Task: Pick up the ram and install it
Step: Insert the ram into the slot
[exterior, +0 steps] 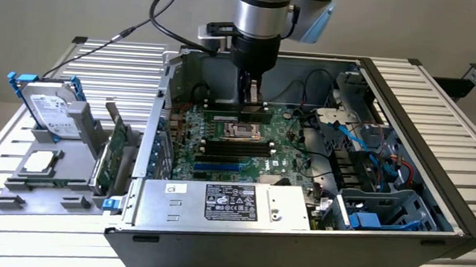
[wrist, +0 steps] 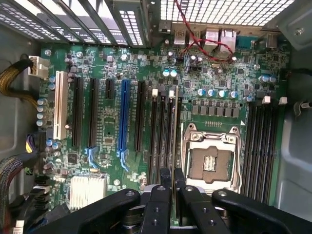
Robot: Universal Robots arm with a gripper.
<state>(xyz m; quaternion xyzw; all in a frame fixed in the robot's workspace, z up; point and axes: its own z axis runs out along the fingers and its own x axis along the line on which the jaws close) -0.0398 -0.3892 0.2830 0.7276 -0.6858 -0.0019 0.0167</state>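
The arm reaches down into the open computer case (exterior: 433, 183). My gripper (exterior: 253, 102) is shut on the ram (exterior: 231, 116), a thin green stick held level just above the motherboard, on the near side of the CPU socket (exterior: 242, 131). The wrist view looks along the ram (wrist: 173, 131) edge-on, pinched between the black fingertips (wrist: 165, 181) of the gripper (wrist: 172, 179). It lines up with the bank of black memory slots (wrist: 163, 131) beside the socket (wrist: 210, 158). I cannot tell whether it is seated in a slot.
A second bank of black slots (wrist: 261, 141) lies on the socket's other side. The power supply (exterior: 226, 202) and blue drive cage (exterior: 382, 210) fill the case's near side. Outside, at the exterior view's left, a grey stand holds a hard drive (exterior: 53, 110) and a green expansion card (exterior: 115, 144).
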